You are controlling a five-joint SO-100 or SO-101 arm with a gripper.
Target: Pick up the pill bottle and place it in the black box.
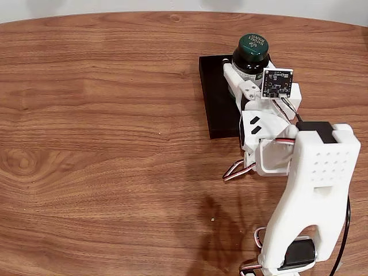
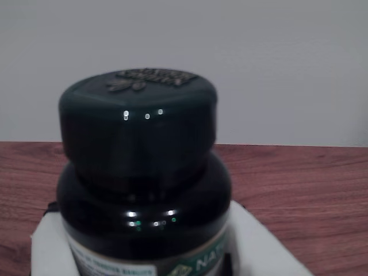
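Fixed view, looking down on a wooden table (image 1: 103, 144): the white arm (image 1: 310, 190) reaches from the lower right edge toward the far side, and its gripper (image 1: 246, 80) is closed around the pill bottle (image 1: 250, 53). The bottle is upright, its dark green cap (image 1: 252, 46) with pale lettering facing the camera, over the black box (image 1: 217, 98), a shallow dark tray whose left part and near edge lie exposed while the arm covers its right part. Whether the bottle's base touches the tray floor or hangs above it cannot be told. A small black circuit board (image 1: 277, 83) sits on the wrist just right of the bottle, with thin wires (image 1: 237, 170) looping below. Wrist view: the bottle (image 2: 144, 213) fills the centre, dark glass shoulder under the cap (image 2: 138, 126), raised lettering on top, a white-and-green label (image 2: 190, 265) at the lower edge. White fingers (image 2: 52, 247) press against both sides of the bottle, with brown tabletop (image 2: 305, 184) and a pale wall (image 2: 276, 63) behind.
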